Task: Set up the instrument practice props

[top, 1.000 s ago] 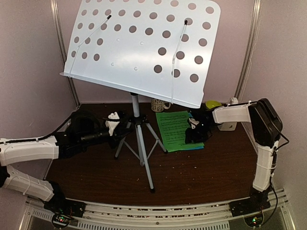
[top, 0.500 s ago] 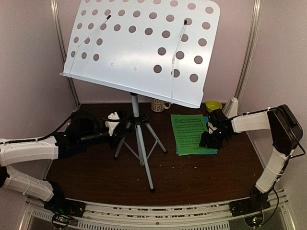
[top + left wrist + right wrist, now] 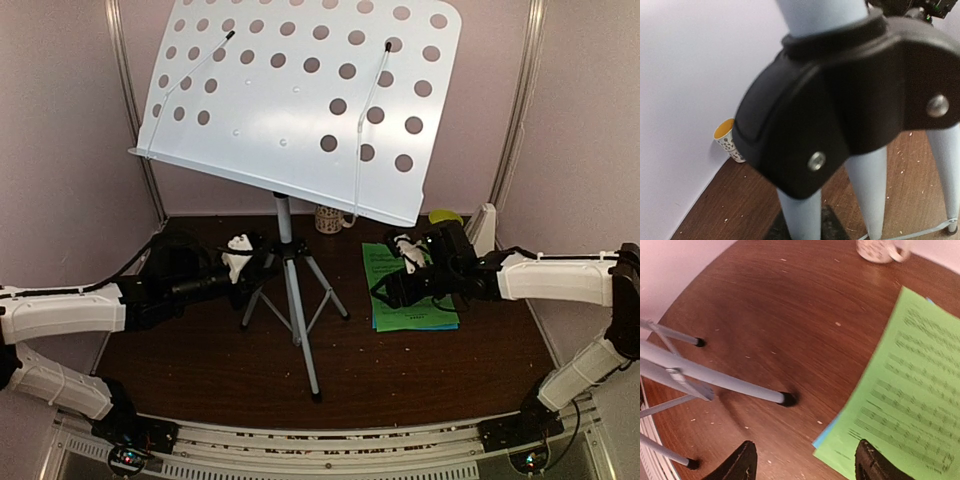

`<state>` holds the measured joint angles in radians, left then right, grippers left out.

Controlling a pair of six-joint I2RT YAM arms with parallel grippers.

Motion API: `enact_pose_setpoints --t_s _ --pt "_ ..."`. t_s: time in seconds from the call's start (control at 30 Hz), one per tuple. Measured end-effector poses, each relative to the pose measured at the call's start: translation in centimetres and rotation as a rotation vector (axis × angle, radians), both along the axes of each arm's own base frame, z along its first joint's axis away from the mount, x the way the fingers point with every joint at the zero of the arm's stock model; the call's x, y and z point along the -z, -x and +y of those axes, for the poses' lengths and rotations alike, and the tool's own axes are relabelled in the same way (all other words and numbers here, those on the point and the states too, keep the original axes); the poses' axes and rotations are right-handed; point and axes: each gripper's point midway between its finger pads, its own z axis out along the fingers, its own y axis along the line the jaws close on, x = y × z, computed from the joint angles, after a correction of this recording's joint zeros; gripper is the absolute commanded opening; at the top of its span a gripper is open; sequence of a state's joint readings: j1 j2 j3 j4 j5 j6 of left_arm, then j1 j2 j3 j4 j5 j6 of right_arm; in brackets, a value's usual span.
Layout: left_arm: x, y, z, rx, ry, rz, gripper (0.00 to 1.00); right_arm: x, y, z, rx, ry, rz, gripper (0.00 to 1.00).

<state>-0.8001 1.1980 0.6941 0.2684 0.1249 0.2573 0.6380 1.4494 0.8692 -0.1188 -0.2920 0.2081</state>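
Observation:
The pale grey perforated music stand stands on its silver tripod mid-table. My left gripper is at the tripod's black hub. In the left wrist view its dark fingers sit close on either side of a tripod leg. The green music sheet lies on a blue one right of the tripod. My right gripper is open and empty, low over the sheets' near left corner. The white metronome stands at the back right.
A patterned mug stands against the back wall behind the tripod, and a small green bowl sits beside the metronome. A tripod foot rests just left of the sheets. Walls close off the left, back and right.
My right arm has stretched out, moving the gripper right and then back left across the sheets. The sheets have slid right and nearer. The left arm has not moved.

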Motion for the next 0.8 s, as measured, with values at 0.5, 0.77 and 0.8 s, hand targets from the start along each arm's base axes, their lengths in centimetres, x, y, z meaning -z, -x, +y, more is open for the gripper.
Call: enact_pose_setpoints --t_s 0.5,0.77,0.8 --pt "4.4 -0.1 2.3 -0.088 -0.084 0.039 0.4 -7.0 3.1 10.6 -0.375 -0.152 -0.421 0.66" --pt "4.5 -0.3 2.4 -0.111 -0.07 0.042 0.32 -6.9 2.5 13.4 -0.418 -0.166 -0.468 0.56" --pt "4.5 -0.4 2.4 -0.112 -0.069 0.043 0.3 -7.1 2.4 13.6 -0.422 -0.165 -0.48 0.53"
